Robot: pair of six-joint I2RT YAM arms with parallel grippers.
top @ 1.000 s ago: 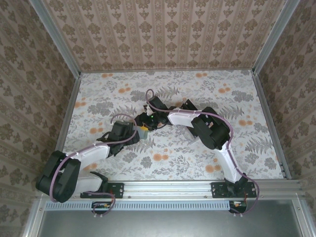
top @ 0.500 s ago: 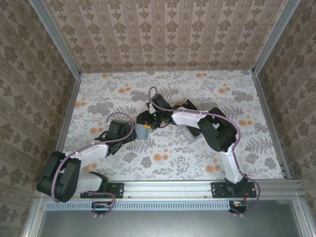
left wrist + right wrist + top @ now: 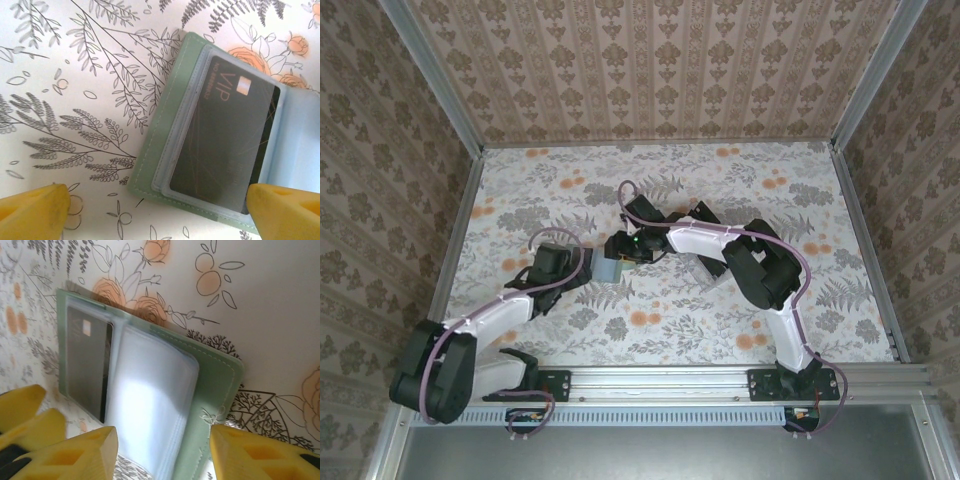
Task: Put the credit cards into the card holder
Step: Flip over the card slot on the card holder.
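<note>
The card holder (image 3: 610, 268) lies opened on the floral table between the two arms. Its sage-green cover (image 3: 155, 150) faces up in the left wrist view, and a dark credit card (image 3: 220, 145) marked VIP sits in a clear sleeve. My left gripper (image 3: 583, 272) stands wide open just left of the holder, its yellow fingertips (image 3: 30, 212) on either side of the holder's near end and apart from it. My right gripper (image 3: 618, 254) is over the holder. Its jaws (image 3: 162, 454) are part open above the other half of the card holder (image 3: 220, 385), sleeves and cover beneath them. The credit card (image 3: 85, 365) shows beside that half.
The table (image 3: 740, 180) carries a floral cloth and is boxed in by patterned walls (image 3: 660, 70) at the back and both sides. A metal rail (image 3: 660, 382) with the arm bases runs along the near edge. Bare cloth stretches right and behind the holder.
My left gripper has barely moved and is still beside the card holder, still wide open. The right gripper stays at the holder and has shifted only slightly.
</note>
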